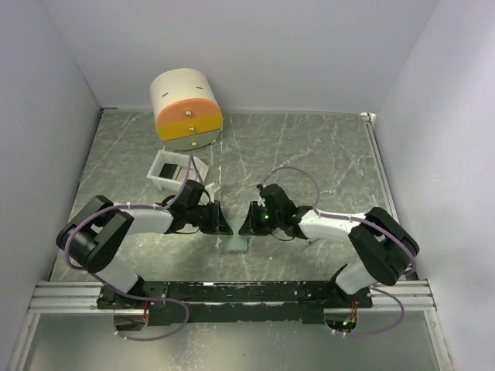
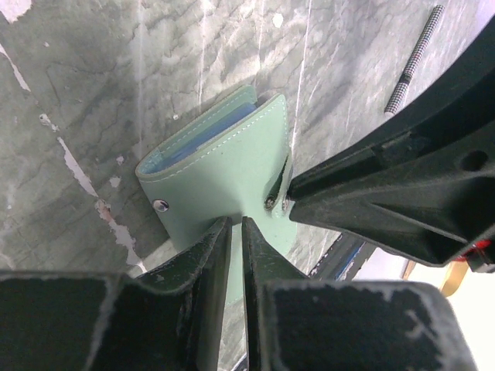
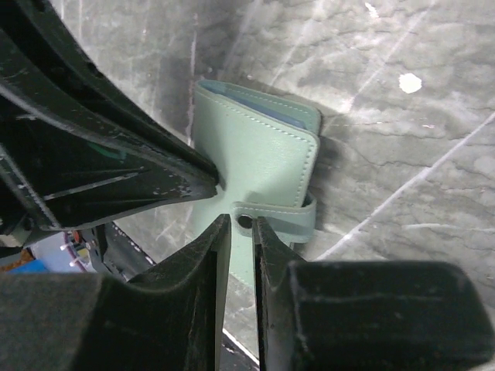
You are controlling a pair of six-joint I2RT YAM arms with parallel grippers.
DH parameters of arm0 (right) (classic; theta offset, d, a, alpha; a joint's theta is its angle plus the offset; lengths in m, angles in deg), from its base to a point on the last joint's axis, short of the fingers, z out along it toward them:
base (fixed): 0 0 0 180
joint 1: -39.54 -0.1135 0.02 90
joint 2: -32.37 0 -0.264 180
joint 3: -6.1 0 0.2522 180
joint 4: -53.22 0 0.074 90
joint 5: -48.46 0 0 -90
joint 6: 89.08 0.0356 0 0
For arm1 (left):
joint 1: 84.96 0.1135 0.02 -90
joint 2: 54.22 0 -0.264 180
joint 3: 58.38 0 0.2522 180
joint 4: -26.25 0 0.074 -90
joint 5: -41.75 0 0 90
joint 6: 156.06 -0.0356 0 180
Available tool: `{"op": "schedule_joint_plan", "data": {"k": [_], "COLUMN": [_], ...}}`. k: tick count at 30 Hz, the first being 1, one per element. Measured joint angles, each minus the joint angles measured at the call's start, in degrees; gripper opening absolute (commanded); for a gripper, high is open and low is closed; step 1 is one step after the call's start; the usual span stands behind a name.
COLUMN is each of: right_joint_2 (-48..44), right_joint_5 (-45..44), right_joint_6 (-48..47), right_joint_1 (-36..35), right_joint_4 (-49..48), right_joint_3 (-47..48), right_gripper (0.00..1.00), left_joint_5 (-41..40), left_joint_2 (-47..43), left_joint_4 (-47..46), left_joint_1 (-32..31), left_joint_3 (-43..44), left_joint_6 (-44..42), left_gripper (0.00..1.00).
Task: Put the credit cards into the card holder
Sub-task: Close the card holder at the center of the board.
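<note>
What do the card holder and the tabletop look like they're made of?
The card holder: probably leather or faux leather, matte grey-green, stitched edges, metal-looking snap. The tabletop: marble or a marble-print sheet, grey with pale veins; cannot tell which.

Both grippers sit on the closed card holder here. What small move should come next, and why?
Probably the right gripper should close on the loose clasp strap to bring it to its snap while the left gripper holds the cover. The card holder is folded shut, its strap looks unfastened, only the left gripper is pinched on its edge, and no card is held.
</note>
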Motion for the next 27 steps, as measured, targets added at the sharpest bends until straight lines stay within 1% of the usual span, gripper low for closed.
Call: {"op": "schedule_joint_plan", "data": {"k": [13, 27], "right_joint_2": [-0.92, 0.24], "right_joint_5": [-2.27, -1.95], "right_joint_6": [-0.04, 0.00], "right_joint_1": [-0.46, -0.66], "right_joint_4": [2.64, 1.53], "right_joint_3": [1.36, 1.33], "right_gripper": [0.17, 0.14], "left_joint_5": [-0.44, -0.46], "left_joint_2": [0.09, 0.09], "left_joint_4": [0.81, 0.87], "left_joint_1": [-0.24, -0.26], "left_joint_3": [0.50, 0.52], "left_joint_6": [-0.02, -0.02], "left_gripper": [0.24, 0.24]}}
